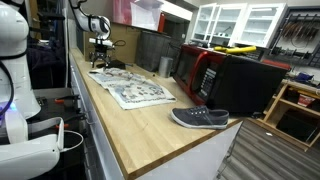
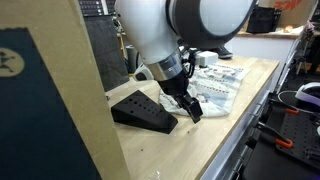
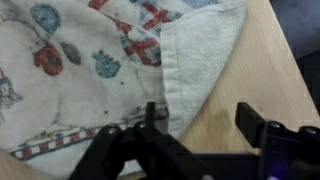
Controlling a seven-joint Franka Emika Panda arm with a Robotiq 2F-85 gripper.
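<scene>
At the left in an exterior view, a black wedge-shaped block (image 2: 145, 112) lies on the wooden worktop (image 2: 175, 145), its sloping face up. Just to its right the gripper (image 2: 191, 107) hangs from the thick white arm. It points down close over the wood, near the block but apart from it. Right of the gripper, and a little further along the worktop, lies the cloth (image 2: 215, 85). It is pale with a coloured print, spread flat though somewhat rumpled.

In the wrist view the cloth (image 3: 90, 70) fills the left and the top. It shows red, blue and grey figures on a cream ground, and a plain hemmed edge runs down the middle. The gripper (image 3: 202, 125) stands open there. One of its fingers (image 3: 150, 125) is over that edge of the cloth, then comes a wide gap, then the other finger over bare worktop on the right. It holds nothing. Whether the finger touches the cloth I cannot tell.

In an exterior view that takes in the long worktop, the cloth (image 1: 130, 90) lies left of centre. It is only a little apart from a grey shoe (image 1: 200, 118) near the corner. Behind the shoe stands a red and black microwave (image 1: 225, 80).
</scene>
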